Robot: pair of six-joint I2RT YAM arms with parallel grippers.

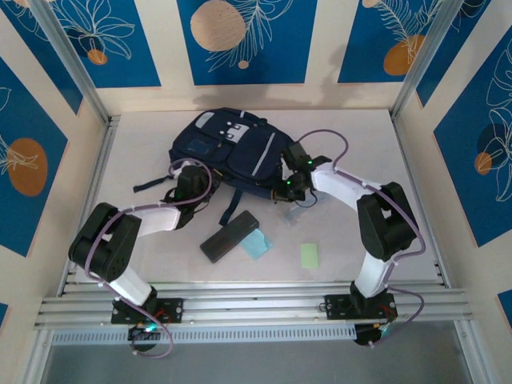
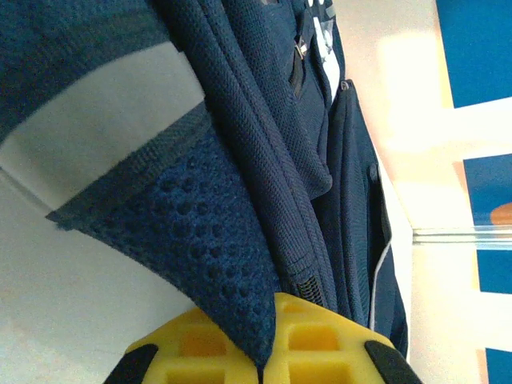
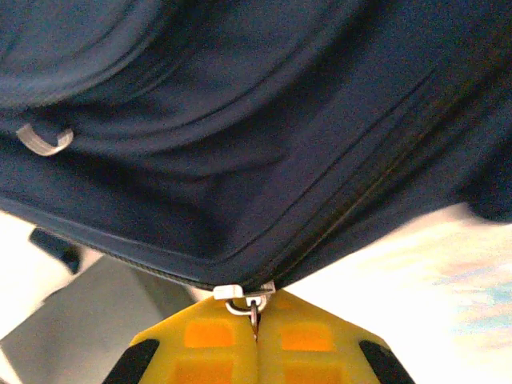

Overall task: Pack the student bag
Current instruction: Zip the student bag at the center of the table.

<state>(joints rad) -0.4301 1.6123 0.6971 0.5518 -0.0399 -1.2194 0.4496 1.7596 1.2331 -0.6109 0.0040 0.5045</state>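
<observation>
**Left tool and right tool both shut on the bag**

Low in my left wrist view, the yellow fingers pinch a navy mesh flap of the bag. Low in the right wrist view, I see the closed jaws nip the metal zip pull. From above, the bag lies upper centre on the worktop. A black case, teal sheet and green note sit below it.
</observation>
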